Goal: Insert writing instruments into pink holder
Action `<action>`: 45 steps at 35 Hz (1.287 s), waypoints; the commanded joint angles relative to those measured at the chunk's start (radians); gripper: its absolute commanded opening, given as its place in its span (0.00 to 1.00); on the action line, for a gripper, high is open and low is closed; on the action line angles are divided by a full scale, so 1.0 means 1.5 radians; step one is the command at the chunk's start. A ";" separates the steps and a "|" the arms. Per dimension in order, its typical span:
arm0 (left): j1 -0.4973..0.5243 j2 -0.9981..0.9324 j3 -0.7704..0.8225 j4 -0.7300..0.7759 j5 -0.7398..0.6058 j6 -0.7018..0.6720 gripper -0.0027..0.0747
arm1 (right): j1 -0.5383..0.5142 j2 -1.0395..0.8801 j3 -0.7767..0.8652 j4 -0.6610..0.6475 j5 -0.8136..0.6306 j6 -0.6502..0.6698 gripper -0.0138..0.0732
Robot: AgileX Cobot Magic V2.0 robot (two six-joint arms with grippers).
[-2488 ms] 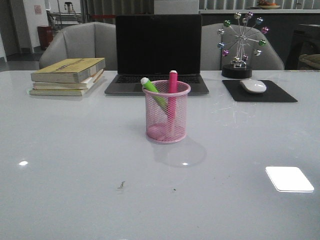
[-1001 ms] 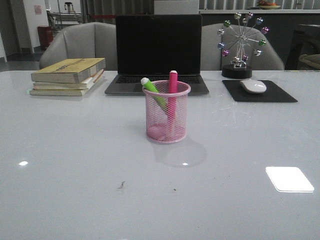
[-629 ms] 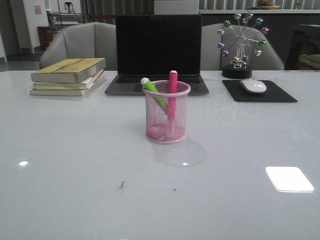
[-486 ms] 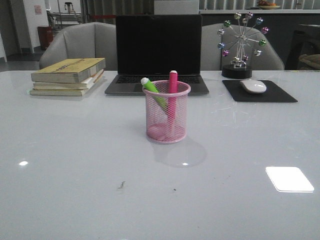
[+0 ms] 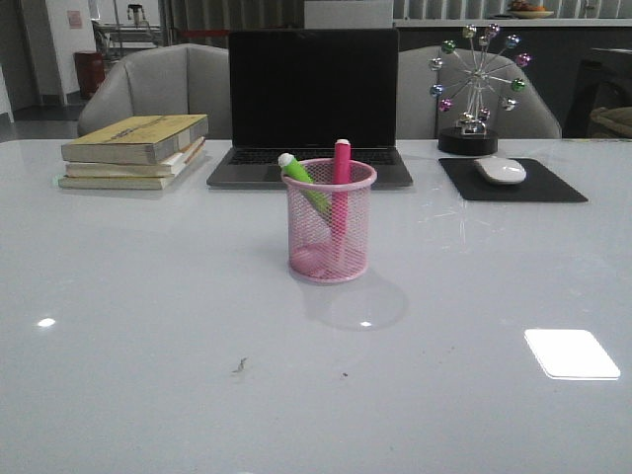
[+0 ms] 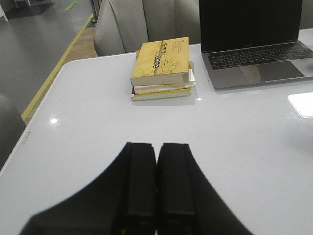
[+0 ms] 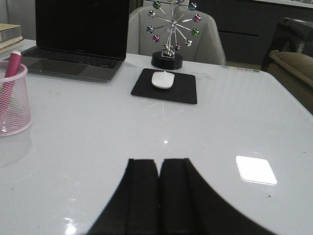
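Note:
The pink holder (image 5: 329, 222) stands upright at the middle of the white table, in front of the laptop. Two writing instruments stand inside it: a lime green marker (image 5: 301, 181) with a whitish end leans left, and a hot pink marker (image 5: 341, 173) stands nearly straight. In the right wrist view the pink holder (image 7: 12, 100) and the pink marker (image 7: 12, 66) show at the picture's edge. My left gripper (image 6: 156, 147) is shut and empty over bare table, far from the holder. My right gripper (image 7: 158, 162) is also shut and empty. Neither arm shows in the front view.
A laptop (image 5: 313, 104) stands open behind the holder. A stack of books (image 5: 135, 150) lies at the back left. A black mouse pad (image 5: 511, 180) with a white mouse (image 5: 500, 170) and a ball ornament (image 5: 475, 84) sit at the back right. Grey chairs (image 5: 158, 84) stand beyond the table.

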 commanded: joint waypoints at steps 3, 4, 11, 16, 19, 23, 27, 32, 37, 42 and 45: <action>0.001 0.000 -0.021 0.000 -0.054 -0.003 0.16 | -0.004 -0.013 -0.005 0.001 -0.058 -0.001 0.22; 0.001 0.000 -0.021 0.000 -0.054 -0.003 0.16 | -0.004 -0.013 -0.005 0.001 -0.058 -0.001 0.22; 0.001 0.000 -0.021 0.003 -0.054 -0.003 0.16 | -0.004 -0.013 -0.005 0.001 -0.058 -0.001 0.22; 0.001 -0.002 -0.021 0.009 -0.054 -0.003 0.16 | -0.004 -0.013 -0.005 0.001 -0.058 -0.001 0.22; 0.001 -0.010 -0.021 0.009 -0.060 -0.003 0.16 | -0.004 -0.013 -0.005 0.001 -0.058 -0.001 0.22; 0.001 -0.030 -0.016 0.009 -0.065 -0.003 0.16 | -0.004 -0.013 -0.005 0.001 -0.058 -0.001 0.22; 0.001 -0.056 0.015 0.009 -0.128 -0.003 0.16 | -0.004 -0.013 -0.005 0.001 -0.058 -0.001 0.22; 0.001 -0.100 0.087 0.009 -0.234 -0.003 0.16 | -0.004 -0.013 -0.005 0.001 -0.058 -0.001 0.22; 0.001 -0.158 0.167 0.001 -0.263 -0.003 0.16 | -0.004 -0.013 -0.005 0.001 -0.058 -0.001 0.22; 0.001 -0.222 0.229 -0.009 -0.244 -0.003 0.16 | -0.004 -0.013 -0.005 0.001 -0.058 -0.001 0.22; 0.001 -0.258 0.262 -0.017 -0.227 -0.003 0.16 | -0.004 -0.013 -0.005 0.001 -0.058 -0.001 0.22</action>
